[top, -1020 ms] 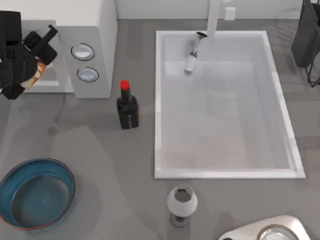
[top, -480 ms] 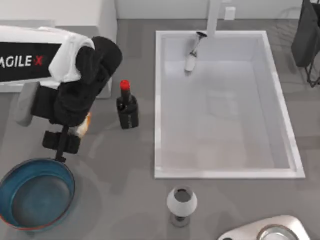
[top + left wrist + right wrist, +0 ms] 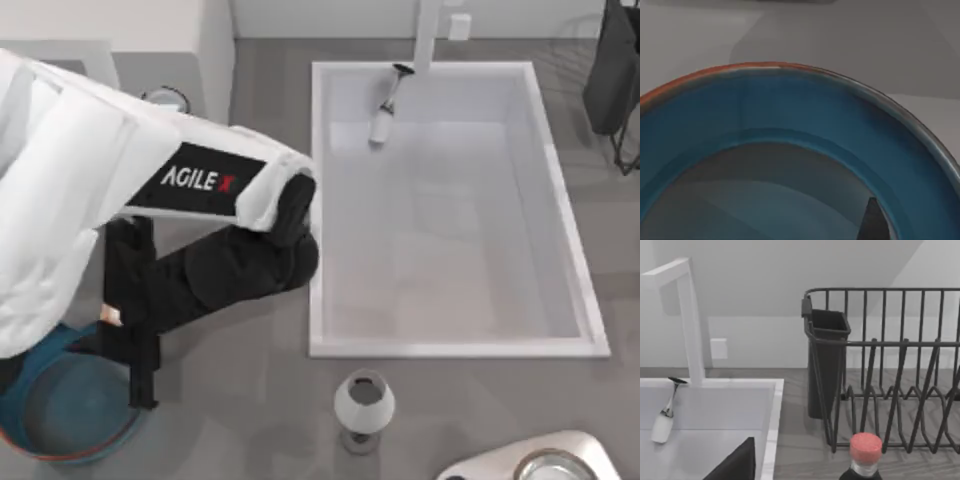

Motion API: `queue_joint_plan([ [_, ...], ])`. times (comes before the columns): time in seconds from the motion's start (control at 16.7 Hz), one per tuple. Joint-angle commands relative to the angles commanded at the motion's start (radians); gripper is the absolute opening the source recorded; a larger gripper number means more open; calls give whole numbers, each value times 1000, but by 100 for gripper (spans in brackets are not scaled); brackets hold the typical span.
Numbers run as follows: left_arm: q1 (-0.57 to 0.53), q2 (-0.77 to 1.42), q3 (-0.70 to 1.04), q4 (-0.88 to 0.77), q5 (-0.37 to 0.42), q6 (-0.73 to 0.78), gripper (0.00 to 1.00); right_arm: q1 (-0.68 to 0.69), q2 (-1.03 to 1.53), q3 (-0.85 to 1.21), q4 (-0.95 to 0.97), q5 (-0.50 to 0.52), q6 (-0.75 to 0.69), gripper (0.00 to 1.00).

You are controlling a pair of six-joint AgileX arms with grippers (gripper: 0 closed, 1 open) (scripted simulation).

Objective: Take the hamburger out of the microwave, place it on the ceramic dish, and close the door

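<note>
My left arm reaches across the left half of the table, and its gripper (image 3: 127, 348) hangs over the right part of the blue ceramic dish (image 3: 55, 432). A small tan bit of the hamburger (image 3: 108, 316) shows at the gripper, which looks shut on it. From the left wrist the dish (image 3: 790, 107) lies close below, with its orange rim and one dark fingertip (image 3: 873, 221) over its floor. The microwave (image 3: 215, 55) stands at the back left, one dial (image 3: 165, 97) peeking past the arm. Its door is hidden. My right arm (image 3: 545, 462) is parked at the front right corner.
A white sink (image 3: 318, 220) takes up the middle and right, with a faucet (image 3: 690, 320) and a glass (image 3: 382, 112) lying inside. A grey-white goblet (image 3: 363, 403) stands in front of it. A dark dish rack (image 3: 880, 365) stands at the back right; a red-capped bottle (image 3: 865, 452) shows from the right wrist.
My left arm swung from the microwave toward the front left with the hamburger, and its gripper is now over the dish. It covers the bottle in the top view.
</note>
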Motion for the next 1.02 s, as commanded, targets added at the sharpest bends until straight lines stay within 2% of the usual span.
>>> queue_joint_plan([
  [0.3, -49, 81, -15, -156, -57, -162, 0, 0, 0, 0, 0, 0, 0, 100],
  [1.02, -15, 58, -54, -91, -87, -141, 0, 0, 0, 0, 0, 0, 0, 100],
])
